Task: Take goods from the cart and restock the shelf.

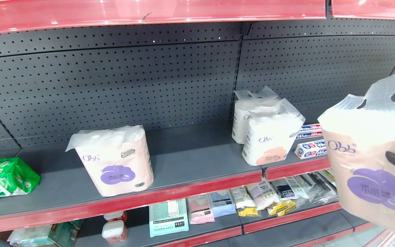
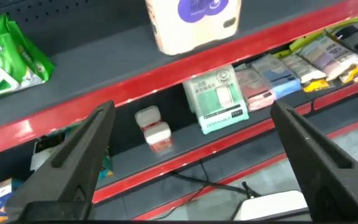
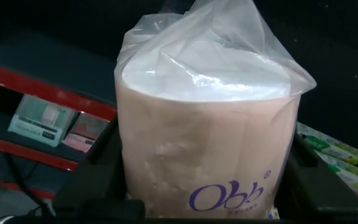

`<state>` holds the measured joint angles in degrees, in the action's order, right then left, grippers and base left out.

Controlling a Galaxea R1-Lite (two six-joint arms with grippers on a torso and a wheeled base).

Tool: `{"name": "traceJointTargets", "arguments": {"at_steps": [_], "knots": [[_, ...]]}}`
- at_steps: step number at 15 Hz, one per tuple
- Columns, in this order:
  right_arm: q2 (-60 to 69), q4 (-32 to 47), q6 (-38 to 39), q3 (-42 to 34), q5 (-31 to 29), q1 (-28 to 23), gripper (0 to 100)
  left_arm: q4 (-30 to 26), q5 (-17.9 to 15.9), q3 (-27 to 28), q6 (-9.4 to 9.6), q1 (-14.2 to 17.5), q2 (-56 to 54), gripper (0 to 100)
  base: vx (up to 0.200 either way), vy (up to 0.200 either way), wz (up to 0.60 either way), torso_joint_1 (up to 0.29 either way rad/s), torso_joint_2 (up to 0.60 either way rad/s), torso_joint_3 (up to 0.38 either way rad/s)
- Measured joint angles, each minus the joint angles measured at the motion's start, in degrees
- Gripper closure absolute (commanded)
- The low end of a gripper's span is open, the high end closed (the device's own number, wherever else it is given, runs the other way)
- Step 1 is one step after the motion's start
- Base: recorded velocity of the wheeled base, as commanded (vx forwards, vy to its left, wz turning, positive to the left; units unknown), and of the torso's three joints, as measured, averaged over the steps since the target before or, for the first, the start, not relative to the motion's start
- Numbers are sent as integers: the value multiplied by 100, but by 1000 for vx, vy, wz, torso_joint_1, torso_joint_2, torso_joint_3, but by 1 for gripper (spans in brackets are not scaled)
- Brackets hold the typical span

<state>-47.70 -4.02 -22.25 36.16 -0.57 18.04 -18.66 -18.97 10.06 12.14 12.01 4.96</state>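
On shelf (image 1: 190, 161), seemingly three packs (image 1: 115, 161) (image 1: 273, 140) (image 1: 243, 116); right gripper (image 3: 204, 177) holds fourth pack (image 1: 365, 151).

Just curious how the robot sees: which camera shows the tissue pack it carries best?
The right wrist view: the held pack sits centred between the fingers of the right gripper. The head view cuts it off at the edge; the left wrist view faces the shelf.

We view the shelf (image 1: 190, 161) from the head, forward and downward; our wrist cameras face it closer, all sharing its lower green-white pack (image 1: 168, 216).
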Motion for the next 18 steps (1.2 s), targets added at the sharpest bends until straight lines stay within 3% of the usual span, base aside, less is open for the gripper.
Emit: {"name": "traceJointTargets", "arguments": {"at_steps": [2,18], "knots": [[-69,-5,90,-77,37,111,100,4,68,-22,-7,0,0,0,0,0,0,0,0,0],[-150,-2,277,-63,57,111,100,-2,41,-39,-24,0,11,0,0,0,562,3,3,2]]}}
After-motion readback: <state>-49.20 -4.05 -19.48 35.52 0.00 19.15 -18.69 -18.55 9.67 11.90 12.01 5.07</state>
